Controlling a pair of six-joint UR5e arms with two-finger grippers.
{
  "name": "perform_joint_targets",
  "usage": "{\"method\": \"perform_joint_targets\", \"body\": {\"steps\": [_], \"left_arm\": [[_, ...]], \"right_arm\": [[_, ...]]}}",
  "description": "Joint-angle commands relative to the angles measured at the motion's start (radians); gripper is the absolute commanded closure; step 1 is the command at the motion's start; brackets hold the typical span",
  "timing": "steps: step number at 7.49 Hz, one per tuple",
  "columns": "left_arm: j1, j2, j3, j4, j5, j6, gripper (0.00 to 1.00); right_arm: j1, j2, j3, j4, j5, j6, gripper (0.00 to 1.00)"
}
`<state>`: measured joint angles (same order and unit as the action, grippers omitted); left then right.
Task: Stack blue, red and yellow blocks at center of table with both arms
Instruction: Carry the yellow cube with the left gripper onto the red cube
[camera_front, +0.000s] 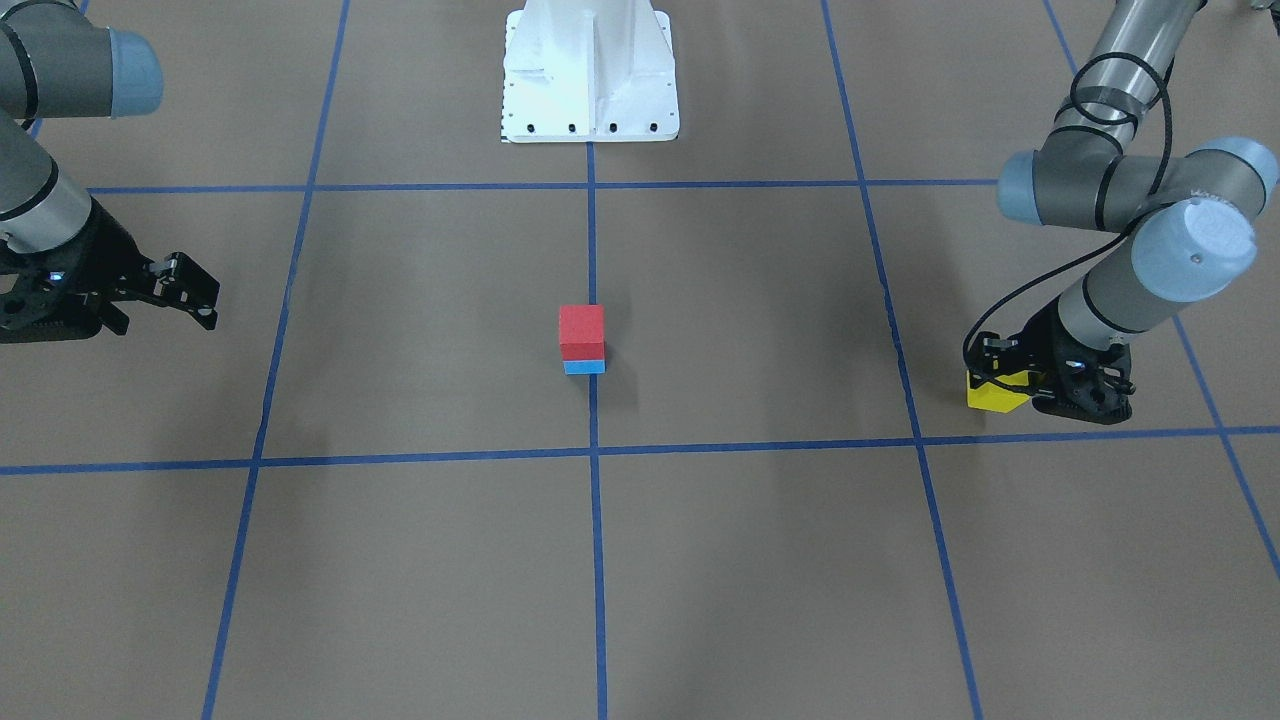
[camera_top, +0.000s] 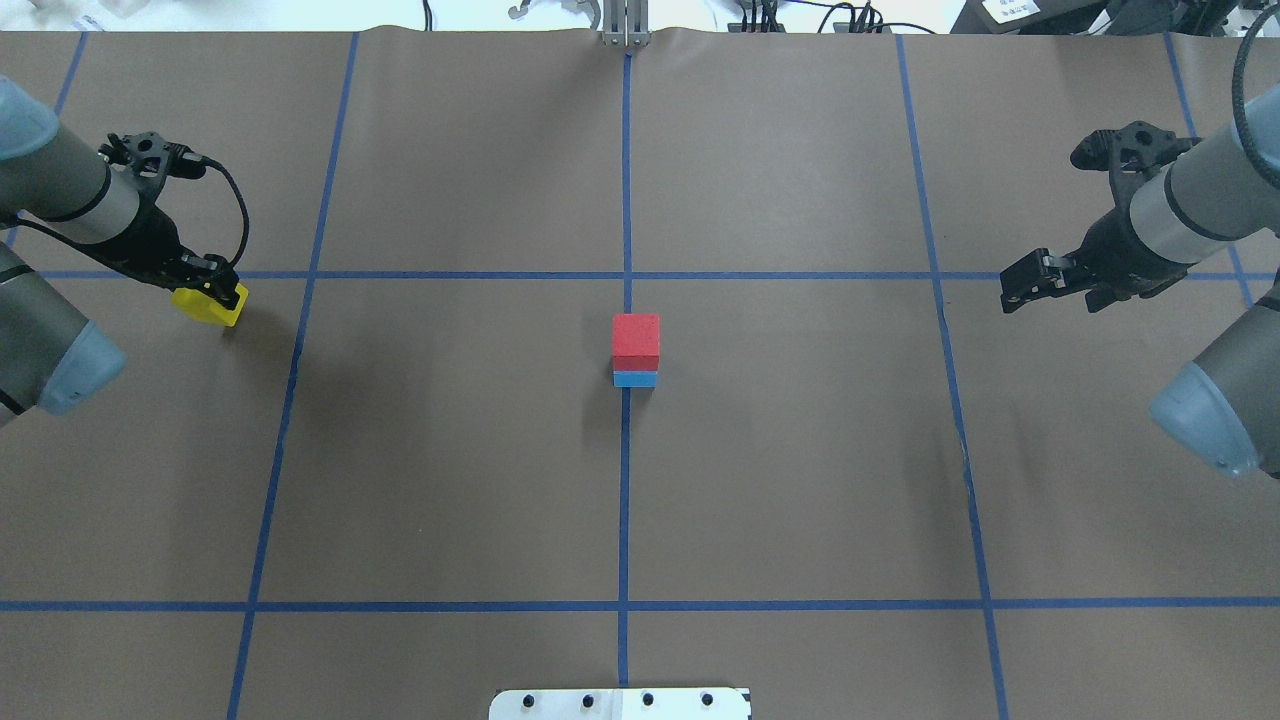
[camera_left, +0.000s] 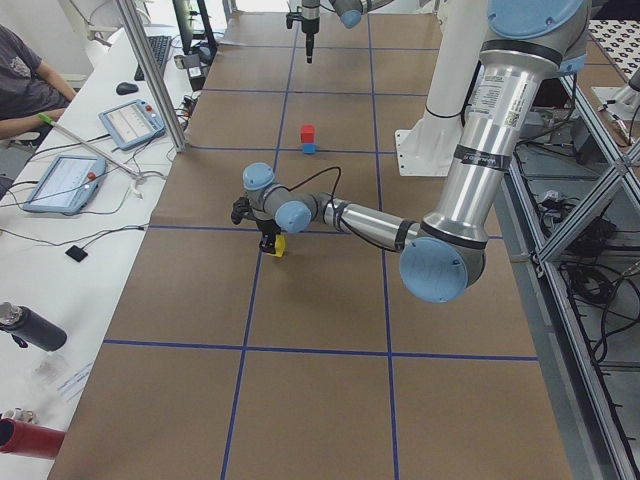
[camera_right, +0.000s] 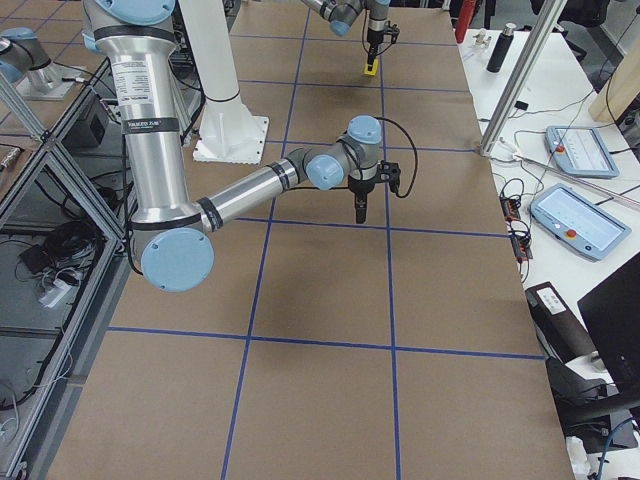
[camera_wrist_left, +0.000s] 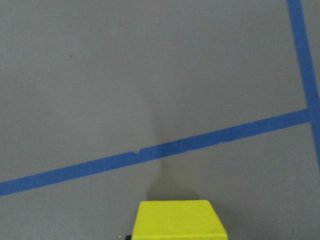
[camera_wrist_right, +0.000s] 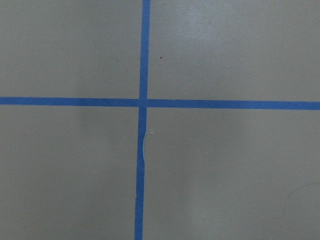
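Since the left claw (camera_top: 212, 290) pinches the yellow block (camera_top: 207, 305) far from the red block (camera_top: 636, 338) on blue (camera_top: 634, 379), a bumpy drop could topple them, while the right claw (camera_top: 1022, 285) is wide open, empty.

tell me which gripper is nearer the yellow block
Left. The left gripper is right at the yellow block, fingers around it at the table's left side. The right gripper hangs far across the table, beyond the red block.
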<state>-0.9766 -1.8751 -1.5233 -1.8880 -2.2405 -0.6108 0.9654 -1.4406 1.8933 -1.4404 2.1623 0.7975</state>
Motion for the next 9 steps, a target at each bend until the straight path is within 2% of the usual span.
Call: {"method": "perform_joint_targets", "body": {"steps": [1, 2, 3, 4, 5, 6, 7, 8, 9], "left_arm": [[0.069, -0.102, -0.142, 0.058, -0.013, -0.293, 1.00], [0.161, -0.180, -0.155, 0.073, 0.042, -0.495, 1.00], [0.233, -0.276, -0.178, 0.195, 0.105, -0.563, 1.00], [0.286, -0.417, -0.187, 0.380, 0.158, -0.582, 1.00], [0.371, -0.486, -0.181, 0.430, 0.236, -0.630, 1.00], [0.409, -0.516, -0.172, 0.437, 0.264, -0.636, 1.00], [0.411, -0.586, -0.105, 0.441, 0.265, -0.638, 1.00], [0.411, -0.707, 0.034, 0.460, 0.265, -0.638, 1.00], [0.411, -0.722, 0.060, 0.460, 0.265, -0.636, 1.00]], "right_arm": [[0.024, -0.020, 0.000, 0.000, 0.007, -0.020, 0.00], [0.054, -0.038, -0.003, -0.002, 0.010, -0.076, 0.00], [0.097, -0.061, -0.011, -0.003, 0.037, -0.146, 0.00], [0.151, -0.087, -0.025, -0.003, 0.086, -0.220, 0.00], [0.198, -0.107, -0.039, -0.003, 0.132, -0.288, 0.00], [0.217, -0.122, -0.043, -0.003, 0.136, -0.319, 0.00], [0.223, -0.132, -0.045, -0.003, 0.134, -0.339, 0.00], [0.223, -0.133, -0.045, -0.003, 0.136, -0.339, 0.00], [0.223, -0.133, -0.046, -0.003, 0.133, -0.339, 0.00]]}}
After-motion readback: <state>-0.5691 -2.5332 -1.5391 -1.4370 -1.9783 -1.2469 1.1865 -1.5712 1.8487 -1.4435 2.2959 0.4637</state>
